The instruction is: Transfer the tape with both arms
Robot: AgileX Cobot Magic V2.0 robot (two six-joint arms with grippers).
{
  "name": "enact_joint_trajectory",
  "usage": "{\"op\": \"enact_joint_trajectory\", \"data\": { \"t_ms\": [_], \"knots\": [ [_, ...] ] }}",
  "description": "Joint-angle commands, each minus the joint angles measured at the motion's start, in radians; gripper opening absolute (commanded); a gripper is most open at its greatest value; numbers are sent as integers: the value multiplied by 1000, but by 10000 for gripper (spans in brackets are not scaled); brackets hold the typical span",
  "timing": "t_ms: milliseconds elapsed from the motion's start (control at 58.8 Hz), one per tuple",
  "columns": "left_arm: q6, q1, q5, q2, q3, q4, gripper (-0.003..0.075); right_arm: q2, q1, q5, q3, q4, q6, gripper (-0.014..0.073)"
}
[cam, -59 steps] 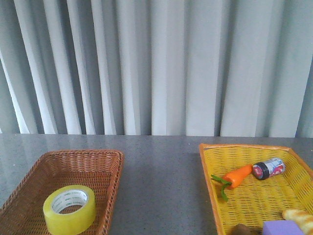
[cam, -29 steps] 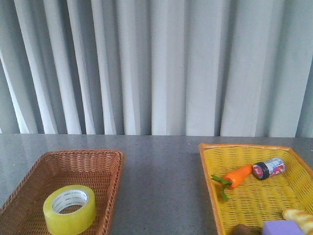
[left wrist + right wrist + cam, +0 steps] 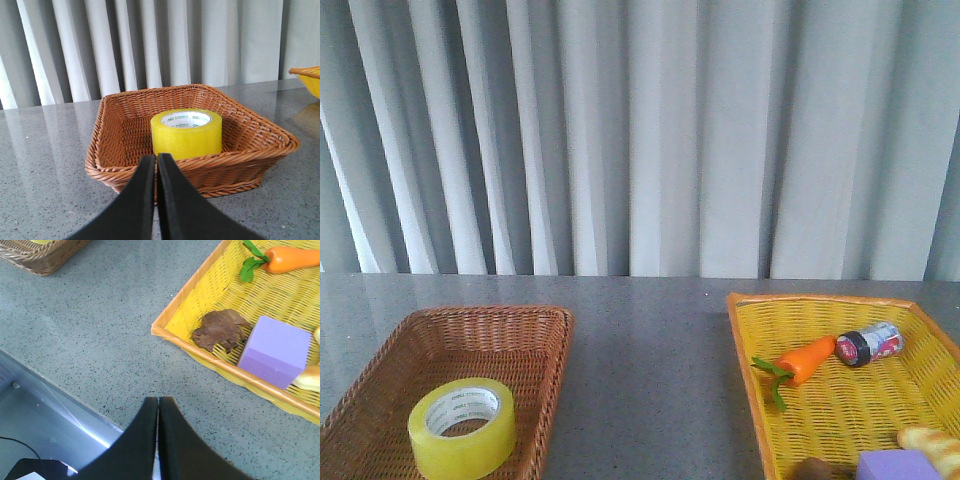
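The yellow tape roll [image 3: 462, 427] with a white core stands flat in the brown wicker basket [image 3: 535, 385] at the table's front left. It also shows in the left wrist view [image 3: 186, 133], inside the same basket [image 3: 250, 155]. My left gripper [image 3: 156, 159] is shut and empty, just short of the basket's near rim, facing the tape. My right gripper [image 3: 159, 401] is shut and empty above the grey table's front edge, apart from the yellow basket [image 3: 187, 290]. Neither gripper shows in the front view.
The yellow basket [image 3: 748, 370] at the right holds an orange carrot [image 3: 802, 360], a small jar [image 3: 869, 344], a purple block [image 3: 275, 351], a brown lump [image 3: 220, 330] and a bread piece [image 3: 932, 444]. Grey curtains hang behind. A metal table edge [image 3: 55, 405] lies below the right gripper.
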Motion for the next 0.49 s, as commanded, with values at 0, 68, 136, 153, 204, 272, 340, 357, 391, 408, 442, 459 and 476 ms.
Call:
{"op": "enact_joint_trajectory", "data": {
  "t_ms": [0, 68, 136, 153, 204, 272, 340, 357, 391, 408, 442, 459, 476],
  "knots": [
    [-11, 0, -68, -16, -7, -2, -6, 2, -3, -51, -24, -7, -2, -7],
    [-11, 0, -68, -16, -7, -2, -6, 2, -3, -51, -24, -7, -2, -7],
    [-11, 0, -68, -16, -7, -2, -6, 2, -3, -51, -24, -7, -2, -7],
    [-11, 0, -68, -16, -7, -2, -6, 2, -3, -51, -24, -7, -2, -7],
    [-11, 0, -68, -16, -7, -2, -6, 2, -3, -51, -24, -7, -2, -7],
    [-11, 0, -68, -16, -7, -2, -6, 2, -3, -51, -24, -7, -2, -7],
    [-11, 0, -68, -16, -7, -2, -6, -14, -3, -62, -21, -22, -4, -7],
    [-11, 0, -68, -16, -7, -2, -6, -19, -6, -62, -18, -32, -5, -7],
    [-11, 0, -68, -16, -7, -2, -6, -34, -19, -74, -10, -48, -5, -7],
    [-11, 0, -68, -16, -7, -2, -6, -45, -32, -83, -1, -48, -5, -7],
    [-11, 0, -68, -16, -7, -2, -6, -68, -58, -107, 20, -52, -5, -7],
    [-11, 0, -68, -16, -7, -2, -6, -84, -77, -127, 36, -54, -5, -7],
    [-11, -1, -68, -17, -7, -2, -6, -95, -91, -144, 48, -54, -5, -7]
  ]
}}
